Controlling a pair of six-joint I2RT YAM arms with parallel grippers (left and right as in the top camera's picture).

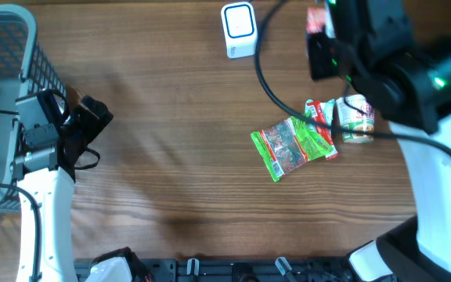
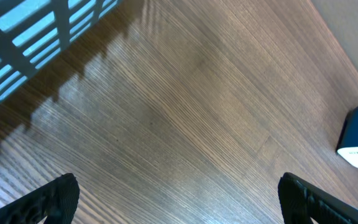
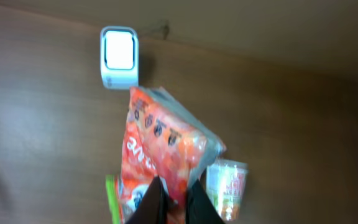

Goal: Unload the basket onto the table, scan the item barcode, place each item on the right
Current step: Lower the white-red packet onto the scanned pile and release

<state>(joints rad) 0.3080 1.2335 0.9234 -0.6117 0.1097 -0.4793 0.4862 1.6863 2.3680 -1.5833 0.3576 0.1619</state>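
Overhead cam straight down on table [image 1: 171, 157] — wrist cams close, oblique — scanner [image 1: 239, 30] shared.

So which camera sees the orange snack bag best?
The right wrist view: the orange snack bag fills the middle, pinched in the right fingers near the scanner. Overhead shows only a red corner of it beside the right arm. The left wrist view misses it.

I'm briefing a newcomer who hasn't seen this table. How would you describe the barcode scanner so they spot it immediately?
On the wooden table, look along the edge farthest from the robot, near its middle. The barcode scanner stands alone there, apart from the green packet and cup. It alone is a rounded white-and-blue box.
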